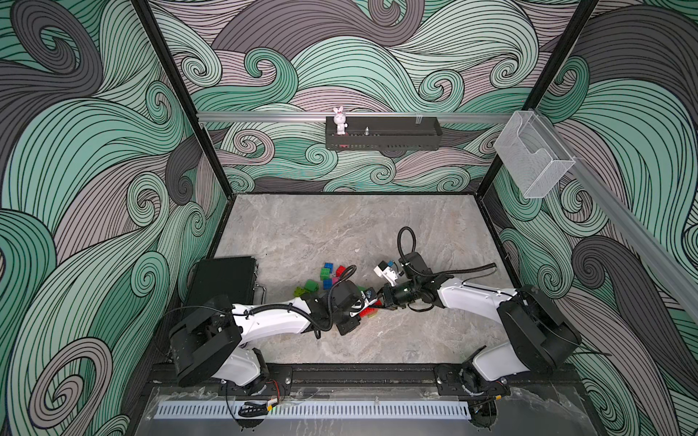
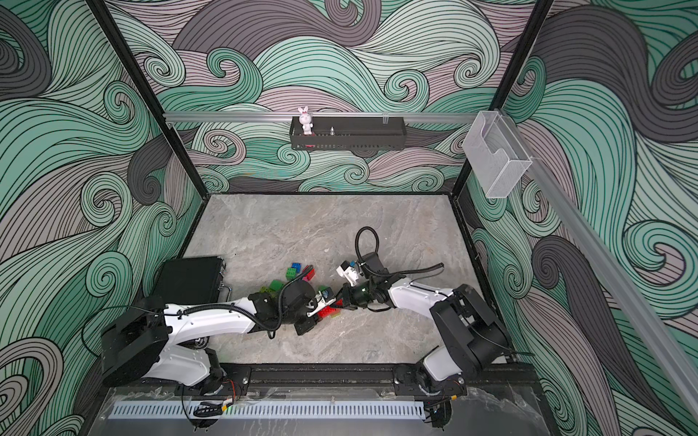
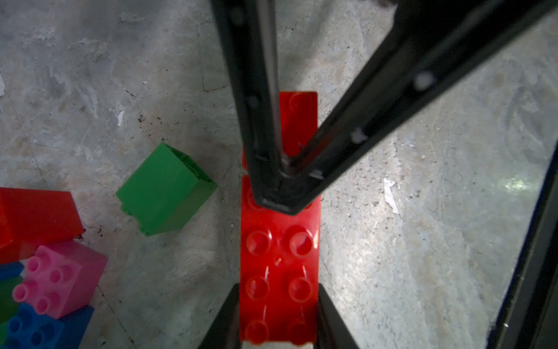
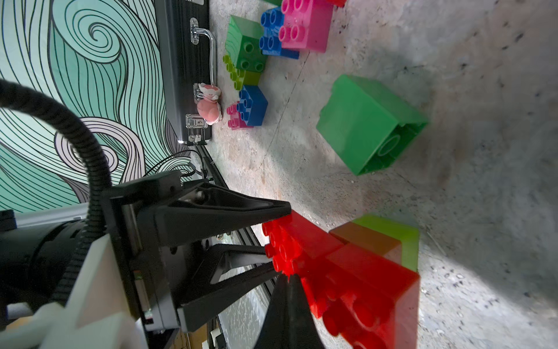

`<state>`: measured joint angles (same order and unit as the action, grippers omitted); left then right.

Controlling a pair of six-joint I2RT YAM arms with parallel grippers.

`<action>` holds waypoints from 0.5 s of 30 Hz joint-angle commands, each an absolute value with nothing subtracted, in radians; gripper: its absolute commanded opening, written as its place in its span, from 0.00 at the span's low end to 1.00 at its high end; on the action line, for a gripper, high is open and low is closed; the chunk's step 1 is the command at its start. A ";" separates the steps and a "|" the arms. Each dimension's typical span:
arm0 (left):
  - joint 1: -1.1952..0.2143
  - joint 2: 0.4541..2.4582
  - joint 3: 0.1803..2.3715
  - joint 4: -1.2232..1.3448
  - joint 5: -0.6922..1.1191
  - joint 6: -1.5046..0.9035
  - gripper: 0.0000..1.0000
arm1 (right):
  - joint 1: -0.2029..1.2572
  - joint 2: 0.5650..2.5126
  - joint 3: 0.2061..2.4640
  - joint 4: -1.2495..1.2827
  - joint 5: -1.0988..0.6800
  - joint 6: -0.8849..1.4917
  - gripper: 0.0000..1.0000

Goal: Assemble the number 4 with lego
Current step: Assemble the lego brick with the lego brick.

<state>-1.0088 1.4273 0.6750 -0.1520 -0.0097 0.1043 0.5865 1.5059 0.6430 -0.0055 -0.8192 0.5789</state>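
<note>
Red lego (image 3: 279, 250) in left tool (image 3: 279, 291): wrist and top views

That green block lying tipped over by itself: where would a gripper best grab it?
Probably from above, across the two smooth upright walls of the green brick. It lies on its side, studs facing one way, hollow underside the other; those ends are bumpy or open, while the flat walls are parallel with bare table beside them.

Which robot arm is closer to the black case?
Left. The left arm lies just beside the black case; the right arm reaches in from the opposite side, beyond the lego bricks.
</note>
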 commanded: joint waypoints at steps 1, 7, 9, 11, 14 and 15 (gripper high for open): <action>-0.998 1.446 0.706 -0.166 0.015 0.103 0.00 | 0.582 1.517 0.610 -0.094 -0.710 0.580 0.00; -0.998 1.454 0.717 -0.192 0.029 0.102 0.00 | 0.582 1.509 0.585 -0.177 -0.632 0.552 0.00; -0.998 1.454 0.722 -0.201 0.032 0.098 0.00 | 0.582 1.512 0.581 -0.190 -0.617 0.551 0.00; -0.996 1.451 0.729 -0.207 0.025 0.091 0.00 | 0.582 1.517 0.577 -0.195 -0.604 0.556 0.00; -0.996 1.453 0.738 -0.214 0.021 0.084 0.04 | 0.581 1.527 0.576 -0.203 -0.594 0.555 0.00; -0.993 1.456 0.742 -0.220 0.024 0.083 0.05 | 0.581 1.530 0.576 -0.203 -0.594 0.554 0.00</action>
